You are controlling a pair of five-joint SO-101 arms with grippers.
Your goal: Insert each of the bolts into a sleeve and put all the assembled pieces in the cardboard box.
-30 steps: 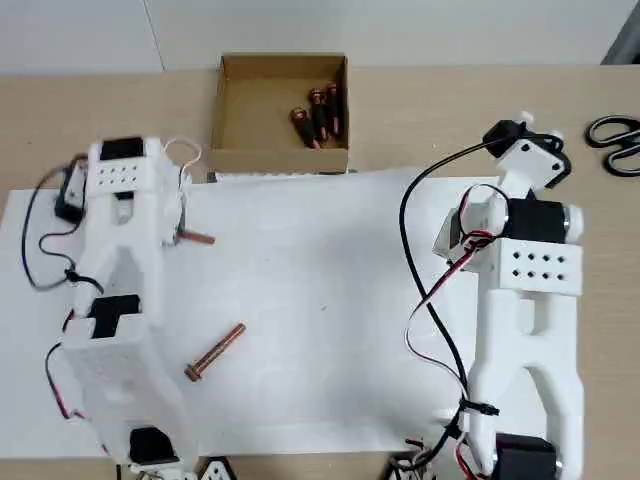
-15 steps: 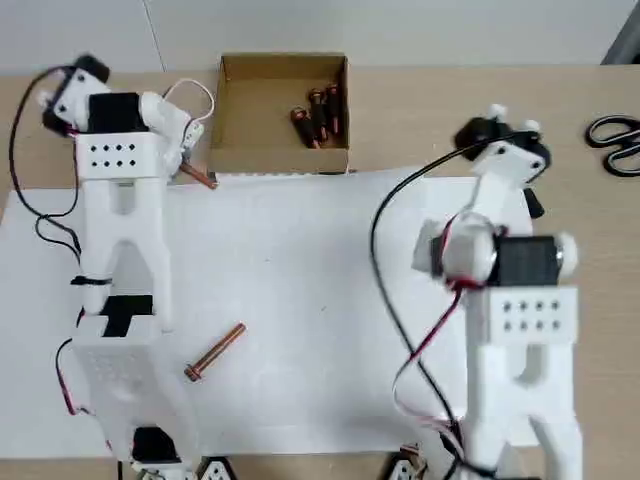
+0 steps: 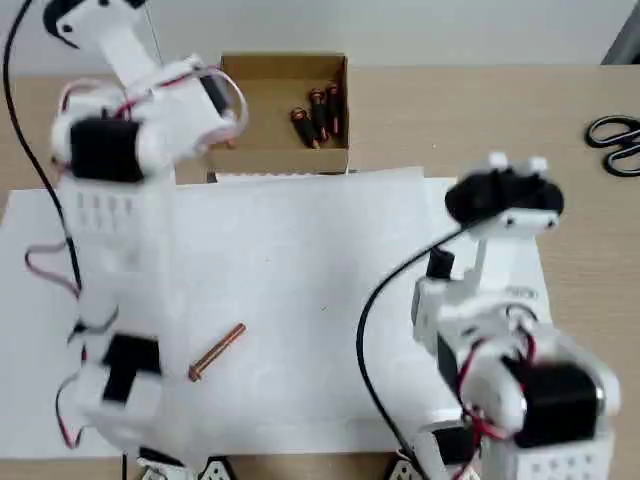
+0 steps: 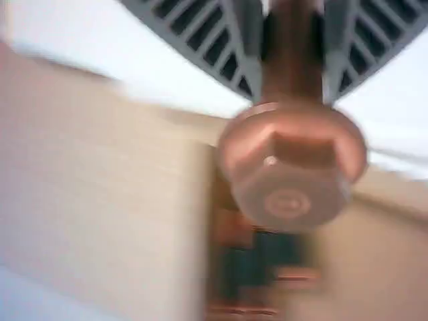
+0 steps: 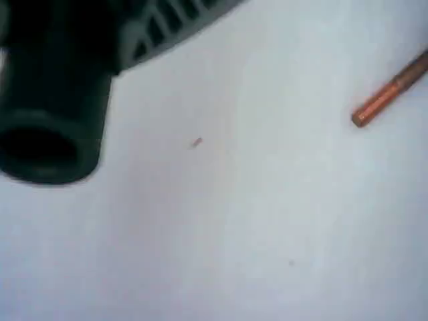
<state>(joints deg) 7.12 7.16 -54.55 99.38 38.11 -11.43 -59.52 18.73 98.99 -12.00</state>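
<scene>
- Gripped head-outward in the left hand (image 4: 291, 33): a copper bolt (image 4: 291, 160), its shank pinched between two grey fingers (image 4: 200, 40) closed tight on it.
- Directly past that hand, behind the bolt head: the cardboard box (image 3: 283, 160), open-topped, with the hand raised at its left wall.
- Lying inside the box toward its right side, near the left hand but apart from it: a cluster of assembled pieces (image 3: 317, 112), copper ends showing from dark sleeves.
- Clamped in the right hand (image 5: 73, 53): a black sleeve (image 5: 50, 134), open bore outward, held clear above the white sheet (image 3: 320, 250).
- Resting flat and aslant on the sheet, well apart from both hands and untouched: a loose bolt (image 3: 216, 351), its tip visible off to one side of the sleeve in the right wrist view.
- Spread beneath both arms across the tan surface (image 3: 450, 110): the white sheet, its far edge just short of the box.
- Out beyond the right hand, at the far right edge of the surface: a pair of black-handled scissors (image 3: 615, 140).
</scene>
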